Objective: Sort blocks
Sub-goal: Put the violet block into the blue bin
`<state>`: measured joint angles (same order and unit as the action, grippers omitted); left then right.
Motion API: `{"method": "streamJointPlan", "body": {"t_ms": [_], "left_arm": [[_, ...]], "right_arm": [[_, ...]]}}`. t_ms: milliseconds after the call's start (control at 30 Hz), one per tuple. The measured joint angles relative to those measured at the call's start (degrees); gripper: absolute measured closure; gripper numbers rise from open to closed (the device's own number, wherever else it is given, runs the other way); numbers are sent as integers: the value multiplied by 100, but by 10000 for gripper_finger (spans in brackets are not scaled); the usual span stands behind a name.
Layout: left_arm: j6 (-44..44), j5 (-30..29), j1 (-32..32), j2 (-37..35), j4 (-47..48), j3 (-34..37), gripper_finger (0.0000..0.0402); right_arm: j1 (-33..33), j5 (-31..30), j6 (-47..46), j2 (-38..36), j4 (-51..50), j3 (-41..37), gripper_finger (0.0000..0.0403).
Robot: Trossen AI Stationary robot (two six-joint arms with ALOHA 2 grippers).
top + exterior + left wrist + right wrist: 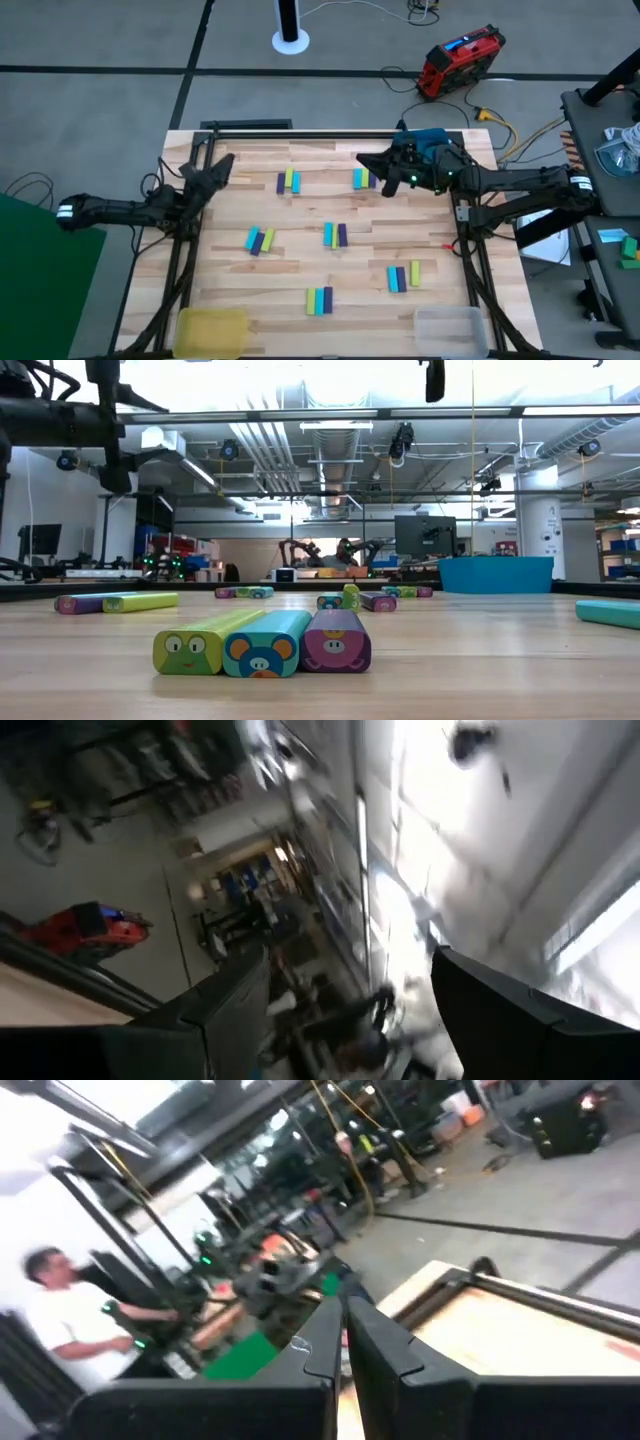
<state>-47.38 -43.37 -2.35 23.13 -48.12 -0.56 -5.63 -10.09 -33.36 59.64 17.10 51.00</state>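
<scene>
Though uncovered, farthest blocks [245,592] indistinct.

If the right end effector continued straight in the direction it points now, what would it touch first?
Probably nothing on the table. In the high view the right end effector points toward the left arm's side, raised, fingers shut. Its wrist view looks over the table edge into the room. Height is unclear, so the blocks likely pass underneath.
</scene>
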Motion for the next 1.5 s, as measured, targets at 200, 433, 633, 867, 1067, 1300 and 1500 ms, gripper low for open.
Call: {"method": "streamJointPlan", "body": {"t_ms": [200, 433, 633, 867, 1067, 1300, 1500], "left_arm": [[-349, 882, 5, 112, -52, -141, 148], [661, 801, 4, 607, 74, -1261, 148], [1277, 801, 4, 1140, 604, -2408, 148], [1080, 871, 4, 1708, 2136, -3769, 148], [563, 620, 4, 2251, 4246, -5005, 148], [599, 351, -19, 2803, 7749, -6417, 148], [615, 380, -17, 3153, 10497, -7135, 148]], "right_arm": [[0, 4, 1251, -7, -849, 115, 390], [-2, 3, 1455, -33, -2679, 463, 390], [-2, 4, 1615, -24, -3833, 960, 390], [-36, -44, 2002, 44, -4367, 1443, 390], [-211, -56, 1396, 774, -4535, 1956, 390], [-416, -31, -236, 2246, -5318, 2860, 390], [-428, 53, -1079, 3166, -6147, 3582, 390]]}}
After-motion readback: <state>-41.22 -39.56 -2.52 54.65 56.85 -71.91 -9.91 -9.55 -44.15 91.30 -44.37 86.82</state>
